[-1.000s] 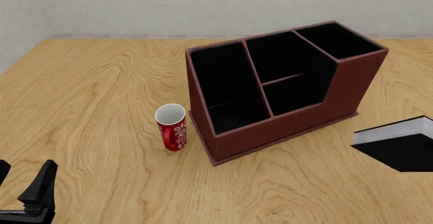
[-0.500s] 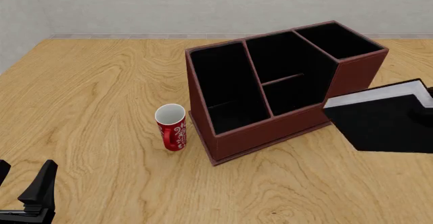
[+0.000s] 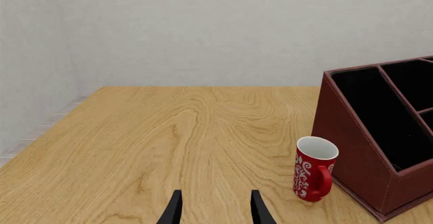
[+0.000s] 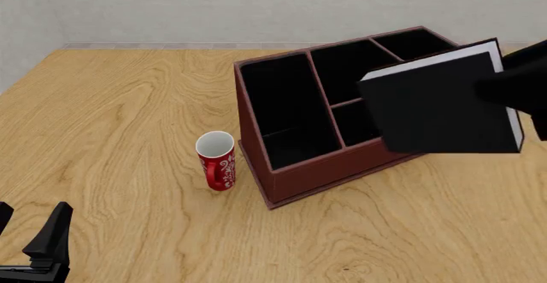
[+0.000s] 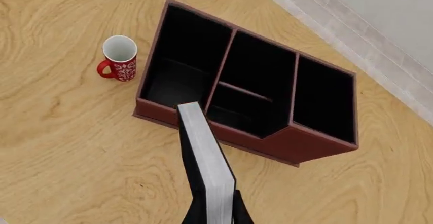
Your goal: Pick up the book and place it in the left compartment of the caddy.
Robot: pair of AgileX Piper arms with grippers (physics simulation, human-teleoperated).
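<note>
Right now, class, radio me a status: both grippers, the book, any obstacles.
Left gripper open, idle, low over table. Right gripper shut on book, held above caddy. Left compartment empty; mug beside caddy, out of the way.

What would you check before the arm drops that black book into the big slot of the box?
1. Book held by the right gripper: ok, the fingers clamp its lower end in the right wrist view.
2. Book lifted above the box: ok, it hangs in the air.
3. Book over the left slot: not ok, in the front view it hangs toward the middle and right sections.
4. Left slot free of objects: ok, only black lining shows.
5. Mug out of the way: ok, it stands on the table left of the box, apart from it.
6. Left gripper clear of the path: ok, it is open, low at the near left.
</note>
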